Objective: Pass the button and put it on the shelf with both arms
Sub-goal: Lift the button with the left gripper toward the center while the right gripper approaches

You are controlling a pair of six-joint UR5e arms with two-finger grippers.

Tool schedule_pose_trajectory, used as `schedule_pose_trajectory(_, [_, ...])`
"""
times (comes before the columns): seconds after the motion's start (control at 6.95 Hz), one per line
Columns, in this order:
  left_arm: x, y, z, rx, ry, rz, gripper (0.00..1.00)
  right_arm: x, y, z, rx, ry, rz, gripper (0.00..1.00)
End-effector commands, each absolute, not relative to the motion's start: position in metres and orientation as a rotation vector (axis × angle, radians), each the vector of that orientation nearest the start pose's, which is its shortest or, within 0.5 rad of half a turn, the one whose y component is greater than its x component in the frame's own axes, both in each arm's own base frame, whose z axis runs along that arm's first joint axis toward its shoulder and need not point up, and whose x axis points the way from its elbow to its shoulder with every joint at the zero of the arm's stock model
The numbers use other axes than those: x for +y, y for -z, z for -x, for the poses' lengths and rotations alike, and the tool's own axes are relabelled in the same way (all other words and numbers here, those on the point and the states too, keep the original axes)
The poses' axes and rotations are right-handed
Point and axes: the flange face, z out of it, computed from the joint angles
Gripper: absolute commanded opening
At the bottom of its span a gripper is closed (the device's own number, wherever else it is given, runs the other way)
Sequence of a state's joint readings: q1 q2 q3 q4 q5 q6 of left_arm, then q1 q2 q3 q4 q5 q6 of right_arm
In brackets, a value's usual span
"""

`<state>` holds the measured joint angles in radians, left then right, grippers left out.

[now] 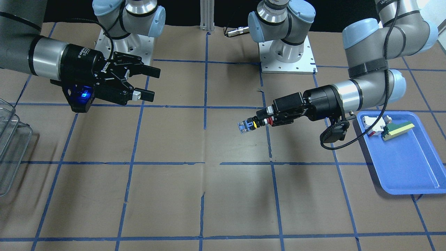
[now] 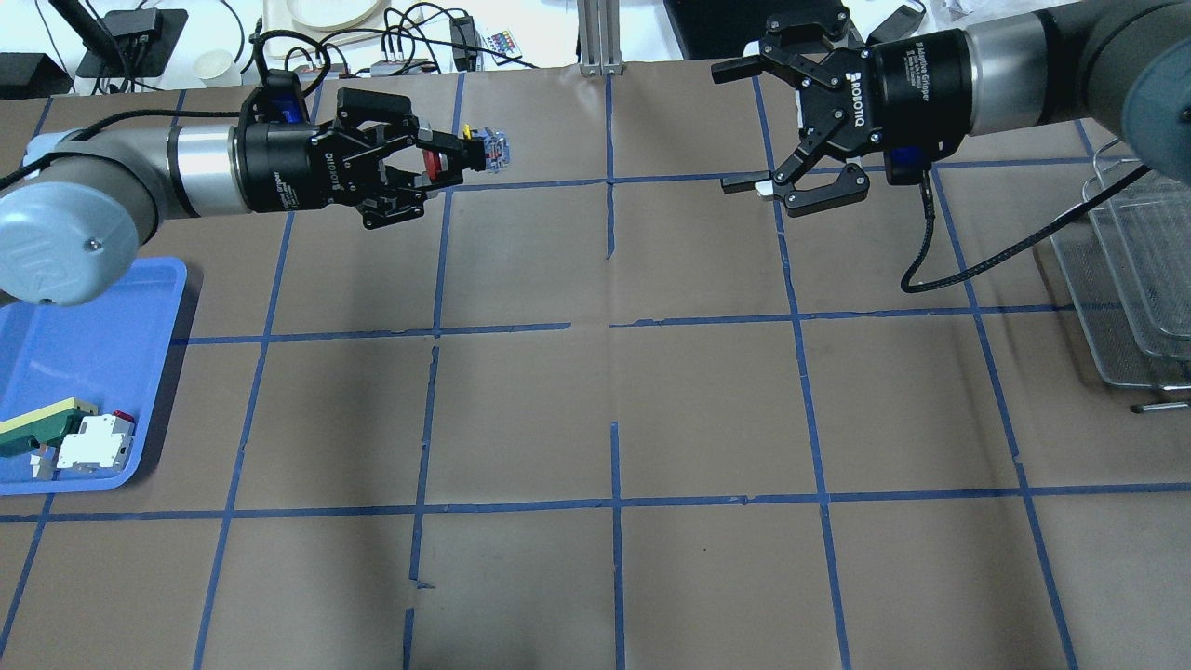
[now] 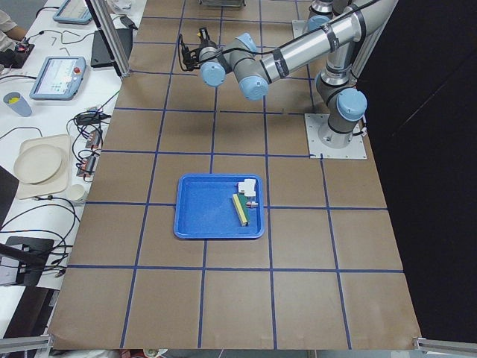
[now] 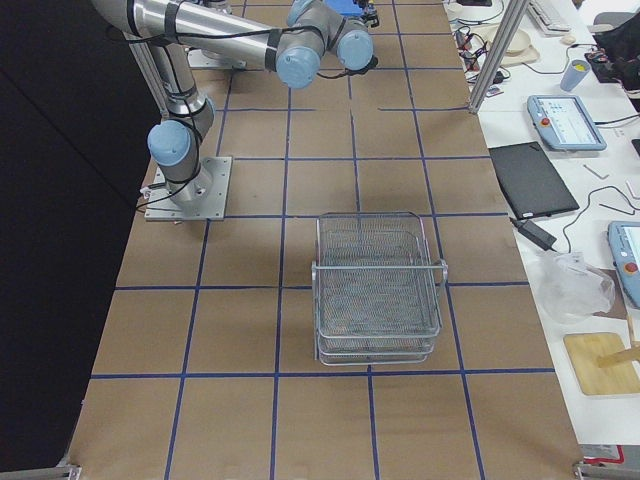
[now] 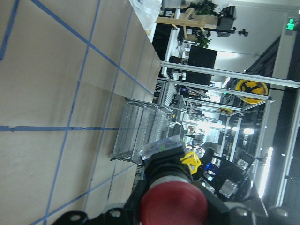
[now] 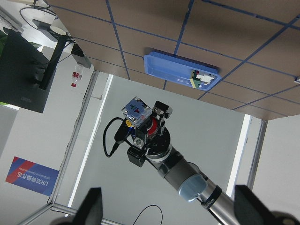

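My left black two-finger gripper (image 2: 454, 160) was clamped on the small red-capped push button (image 2: 486, 151), held aloft well apart from the right black gripper (image 2: 733, 127) with its jaws spread wide, and I feared a skewed grab at its exposed back end could drop it short of the silvery wire-mesh shelf (image 4: 378, 292).

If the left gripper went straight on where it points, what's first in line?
Likely the open right gripper, facing it across the table. The button held by the left gripper would arrive first, about between the fingers. Height match is unclear, so it could miss.
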<state>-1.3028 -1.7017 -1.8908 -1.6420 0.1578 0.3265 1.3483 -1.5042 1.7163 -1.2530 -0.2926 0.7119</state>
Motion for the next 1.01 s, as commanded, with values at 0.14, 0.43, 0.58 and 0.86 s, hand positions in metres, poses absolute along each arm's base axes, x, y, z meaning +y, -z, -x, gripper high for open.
schedule_pose_trajectory(0.14, [-0.493, -0.35, 0.168, -1.425, 0.026, -0.316, 0.23, -0.534, -0.408, -0.114, 1.362, -0.985, -1.342, 1.0])
schedule_pose_trajectory(0.43, [-0.491, -0.342, 0.18, -1.43, 0.008, -0.26, 0.23, -0.537, -0.399, -0.12, 1.358, -1.024, -1.367, 1.0])
schedule_pose_trajectory(0.58, [-0.49, -0.34, 0.182, -1.413, -0.052, -0.223, 0.23, -0.537, -0.402, -0.119, 1.36, -1.018, -1.366, 1.0])
schedule_pose_trajectory(0.86, [-0.483, -0.325, 0.184, -1.421, -0.143, -0.149, 0.24, -0.536, -0.41, -0.126, 1.373, -1.014, -1.353, 1.0])
